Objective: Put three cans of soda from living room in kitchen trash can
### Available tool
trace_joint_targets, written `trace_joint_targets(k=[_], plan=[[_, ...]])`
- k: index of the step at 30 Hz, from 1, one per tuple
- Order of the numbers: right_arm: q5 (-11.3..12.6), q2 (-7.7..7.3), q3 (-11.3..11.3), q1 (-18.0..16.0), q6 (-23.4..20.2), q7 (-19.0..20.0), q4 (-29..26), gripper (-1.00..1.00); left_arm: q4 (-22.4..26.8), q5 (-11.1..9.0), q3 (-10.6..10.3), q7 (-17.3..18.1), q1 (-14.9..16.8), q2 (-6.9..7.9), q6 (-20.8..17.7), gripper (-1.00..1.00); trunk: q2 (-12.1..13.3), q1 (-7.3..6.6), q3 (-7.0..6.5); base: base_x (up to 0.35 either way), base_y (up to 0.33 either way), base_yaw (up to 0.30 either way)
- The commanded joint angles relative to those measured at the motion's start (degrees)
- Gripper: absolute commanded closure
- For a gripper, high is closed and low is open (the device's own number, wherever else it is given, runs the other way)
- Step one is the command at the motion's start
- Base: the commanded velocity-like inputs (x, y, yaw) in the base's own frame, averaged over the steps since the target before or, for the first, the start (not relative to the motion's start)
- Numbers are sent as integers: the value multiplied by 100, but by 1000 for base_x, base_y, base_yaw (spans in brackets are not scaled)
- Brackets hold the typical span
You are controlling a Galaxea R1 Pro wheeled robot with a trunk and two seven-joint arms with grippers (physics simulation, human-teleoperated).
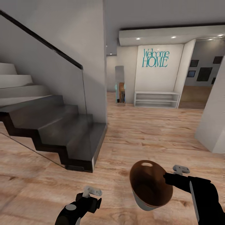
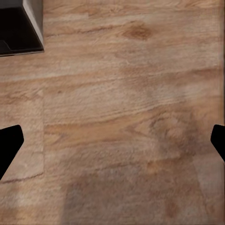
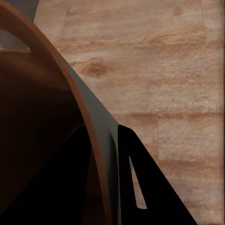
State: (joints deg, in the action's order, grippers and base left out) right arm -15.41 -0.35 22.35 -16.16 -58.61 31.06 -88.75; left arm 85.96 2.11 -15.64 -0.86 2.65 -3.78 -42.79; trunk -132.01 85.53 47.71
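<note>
The tash can (image 1: 150, 185), a round brown bin with a coppery rim and a slot handle on its far side, hangs tilted above the light wood floor at the lower right of the head view. My right gripper (image 1: 167, 180) is shut on its right rim. In the right wrist view one finger (image 3: 56, 187) lies inside the dark wall and the other finger (image 3: 150, 192) outside the tash can (image 3: 70, 93). My left gripper (image 1: 93, 202) is open and holds nothing, its fingertips (image 2: 9, 145) far apart over bare floor. The cans of soda are out of view.
A dark staircase (image 1: 62, 131) with a glass balustrade stands at the left, its bottom step (image 2: 18, 28) close to my left arm. A white wall corner (image 1: 212, 125) juts in at the right. Wood floor runs ahead to a white shelf bench (image 1: 156, 99) under a "Welcome HOME" sign.
</note>
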Motion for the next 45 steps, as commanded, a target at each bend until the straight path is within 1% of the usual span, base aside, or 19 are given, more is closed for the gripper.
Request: trace_joint_targets(k=[1,45], plan=[[134,0,-2,-1,-27,5,-2,100,0,-1,0,0,0,0,0,-100,0,0,-8,0,0,-176],[134,0,-2,-1,-27,5,-19,100,8,-8,0,-2,0,0,-46,-100,0,0,-300,0,0,-147]])
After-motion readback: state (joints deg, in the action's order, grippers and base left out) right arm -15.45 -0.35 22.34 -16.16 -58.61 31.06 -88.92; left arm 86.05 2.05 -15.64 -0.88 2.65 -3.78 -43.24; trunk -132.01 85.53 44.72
